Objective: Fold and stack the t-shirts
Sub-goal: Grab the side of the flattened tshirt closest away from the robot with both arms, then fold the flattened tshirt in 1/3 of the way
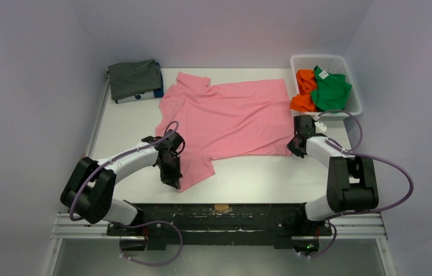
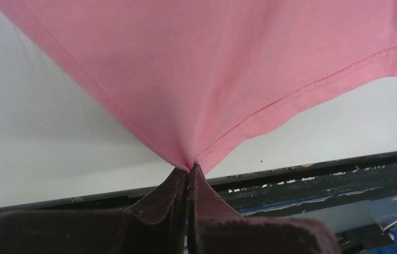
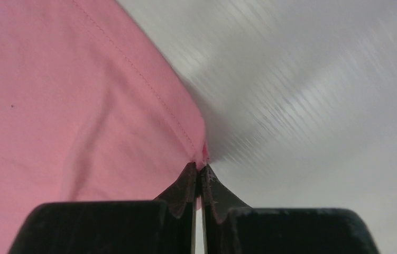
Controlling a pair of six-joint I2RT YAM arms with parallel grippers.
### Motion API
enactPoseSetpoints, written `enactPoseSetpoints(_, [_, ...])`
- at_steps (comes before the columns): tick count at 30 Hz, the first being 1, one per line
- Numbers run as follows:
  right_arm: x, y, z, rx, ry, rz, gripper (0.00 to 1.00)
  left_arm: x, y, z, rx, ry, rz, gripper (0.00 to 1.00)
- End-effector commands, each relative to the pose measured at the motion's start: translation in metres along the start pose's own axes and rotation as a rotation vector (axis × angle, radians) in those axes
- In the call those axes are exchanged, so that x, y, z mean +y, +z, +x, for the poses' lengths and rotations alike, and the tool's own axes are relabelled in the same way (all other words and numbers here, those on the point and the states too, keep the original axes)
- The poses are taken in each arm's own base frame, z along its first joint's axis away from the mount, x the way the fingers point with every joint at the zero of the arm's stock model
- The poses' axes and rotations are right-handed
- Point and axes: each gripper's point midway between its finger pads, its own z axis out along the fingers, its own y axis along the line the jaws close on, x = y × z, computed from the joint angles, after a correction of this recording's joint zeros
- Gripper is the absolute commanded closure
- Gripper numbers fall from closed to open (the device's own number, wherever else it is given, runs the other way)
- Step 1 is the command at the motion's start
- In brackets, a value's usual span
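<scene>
A large pink t-shirt (image 1: pixel 230 118) lies spread across the middle of the table, collar toward the far left. My left gripper (image 1: pixel 174 179) is shut on its near-left sleeve corner; in the left wrist view the pink cloth (image 2: pixel 228 69) fans out from the pinched tip (image 2: pixel 190 168). My right gripper (image 1: pixel 294 150) is shut on the shirt's near-right hem corner; the right wrist view shows the pink cloth (image 3: pixel 69 100) pinched at the tip (image 3: pixel 201 165). A folded dark grey shirt (image 1: pixel 134 78) lies on a blue one (image 1: pixel 159 92) at the far left. Orange (image 1: pixel 304 86) and green (image 1: pixel 331 89) shirts sit crumpled in the basket.
A white lattice basket (image 1: pixel 327 60) stands at the far right corner of the table. The white table (image 1: pixel 259 178) ends at a dark rail (image 1: pixel 225 213) along its near edge. Purple cables loop off both arms.
</scene>
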Motion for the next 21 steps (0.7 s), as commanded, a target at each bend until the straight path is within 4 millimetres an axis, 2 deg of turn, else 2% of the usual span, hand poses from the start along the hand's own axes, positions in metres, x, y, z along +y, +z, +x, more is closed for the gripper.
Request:
enactPoseSetpoints(1, [-0.040, -0.032, 0.022, 0.081, -0.036, 0.103, 1.00, 0.003, -0.012, 0.034, 0.077, -0.015, 0.050, 1.00])
enactPoseSetpoints(5, [-0.060, -0.054, 0.034, 0.104, -0.019, 0.136, 1.00, 0.008, -0.018, 0.053, 0.118, -0.037, 0.068, 1.00])
enactPoseSetpoints(7, [-0.063, -0.059, 0.041, 0.122, -0.017, 0.125, 1.00, 0.011, -0.021, 0.060, 0.128, -0.036, 0.074, 1.00])
enactPoseSetpoints(10, [-0.064, -0.060, 0.039, 0.108, -0.029, 0.118, 1.00, 0.003, -0.028, 0.058, 0.111, -0.004, 0.125, 1.00])
enactPoseSetpoints(11, [-0.060, -0.060, 0.035, 0.096, -0.039, 0.101, 1.00, -0.003, -0.031, 0.057, 0.110, 0.016, 0.154, 1.00])
enactPoseSetpoints(16, [-0.013, -0.064, 0.016, 0.120, -0.136, -0.075, 1.00, -0.026, -0.032, 0.041, 0.105, 0.074, 0.251, 1.00])
enactPoseSetpoints(18, [-0.011, -0.062, 0.012, 0.139, -0.164, -0.050, 1.00, -0.037, -0.035, 0.032, 0.085, 0.083, 0.283, 1.00])
enactPoseSetpoints(21, [0.005, -0.062, 0.004, 0.136, -0.184, -0.099, 1.00, -0.049, -0.047, 0.011, 0.022, 0.106, 0.307, 1.00])
